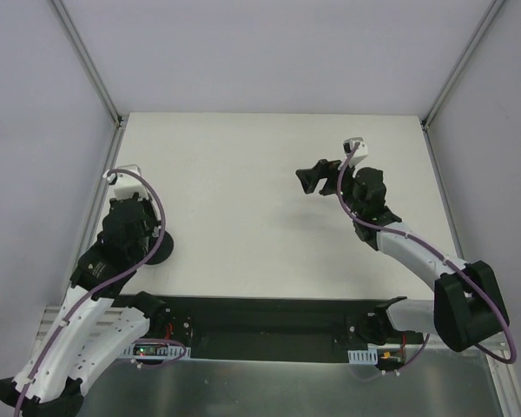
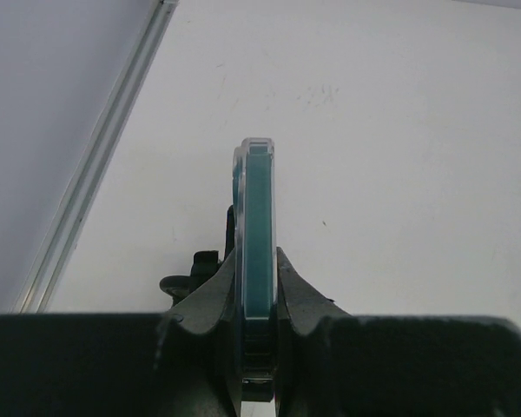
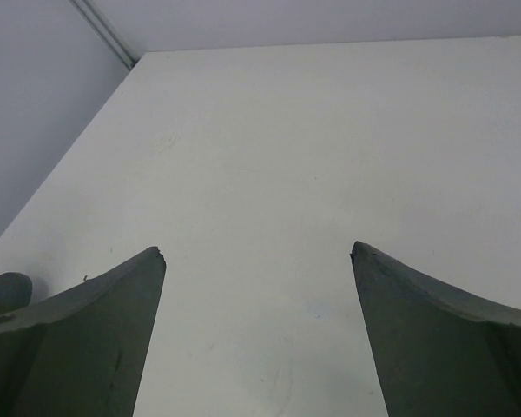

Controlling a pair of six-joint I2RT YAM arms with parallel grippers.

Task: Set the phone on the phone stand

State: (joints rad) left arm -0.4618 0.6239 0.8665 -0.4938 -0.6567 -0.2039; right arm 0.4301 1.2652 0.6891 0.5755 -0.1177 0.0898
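My left gripper is shut on the phone, which I see edge-on, with a teal-grey rim and standing upright between the fingers above the white table. Just left of the fingers a black part of the phone stand shows, partly hidden behind the left finger. In the top view the left gripper hangs over the stand's round black base; the phone is hidden there. My right gripper is open and empty over the table at centre right, its jaws wide apart in the right wrist view.
The white table is walled by grey panels with metal rails at the left and right. A black bar with the arm bases runs along the near edge.
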